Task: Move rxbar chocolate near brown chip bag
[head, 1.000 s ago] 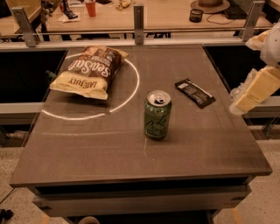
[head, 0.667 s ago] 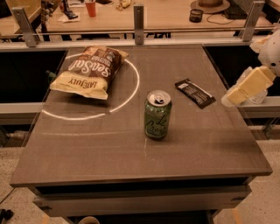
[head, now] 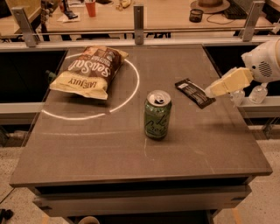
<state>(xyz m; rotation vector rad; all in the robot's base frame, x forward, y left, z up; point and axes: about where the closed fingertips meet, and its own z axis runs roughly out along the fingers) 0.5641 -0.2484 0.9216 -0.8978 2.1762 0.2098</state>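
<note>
Rxbar chocolate (head: 194,92): small flat black wrapper, pale lettering, crimped ends. It lies flat on the right half of the dark grey-brown tabletop (head: 131,153), long axis on a diagonal from upper left to lower right. It is not lifted and nothing rests on it.

Gripper (head: 213,90): cream-coloured, coming in from the right edge of the view on a white rounded arm housing (head: 267,61). Its tip is near the bar's lower-right end in the view; contact cannot be confirmed. Open or closed: cannot tell from this angle. It is holding nothing that can be seen.

Green soda can (head: 158,115): upright, silver top with tab, near the table's centre, below and left of the bar, apart from it.

Brown chip bag (head: 89,72): large, puffy and crinkled, dark brown with white script and a yellow band. It lies at far left, well apart from the bar, with the can roughly between them. The bag lies across a thin white circle (head: 136,83) marked on the tabletop.

Behind the table: metal rail with posts (head: 138,24), then a light wooden desk (head: 175,13) carrying a red cup (head: 90,8).
</note>
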